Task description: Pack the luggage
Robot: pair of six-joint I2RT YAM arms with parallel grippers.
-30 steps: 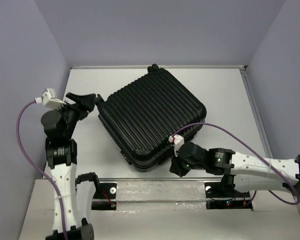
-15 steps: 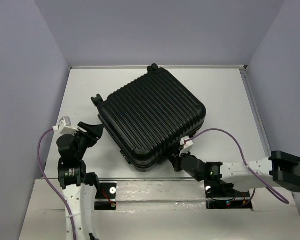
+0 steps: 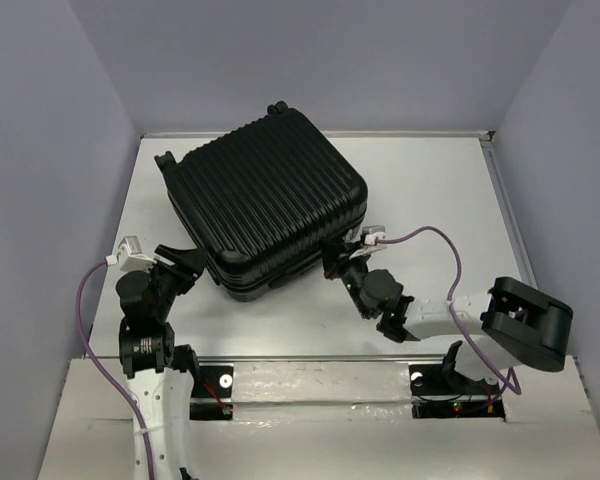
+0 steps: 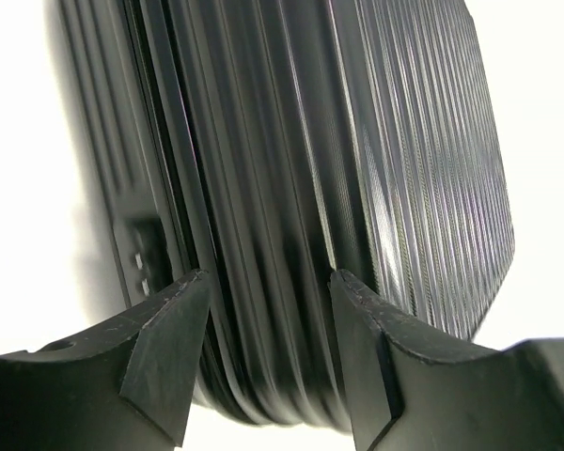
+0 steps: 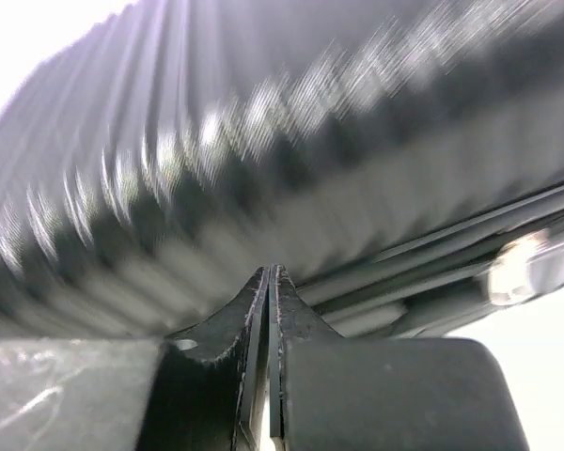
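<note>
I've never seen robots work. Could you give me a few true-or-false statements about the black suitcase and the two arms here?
1. The luggage is closed. True.
2. The left jaws are shut. False: they stand open, next to the luggage's near corner.
3. The right jaws are shut. True.
4. The luggage stands upright on its wheels. False: it lies flat on the table, with its ribbed shell facing up.

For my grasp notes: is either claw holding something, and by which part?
Nothing surely. The left claw stands open around the near corner of the luggage; contact cannot be told. The right claw is shut, empty, against its side.
</note>
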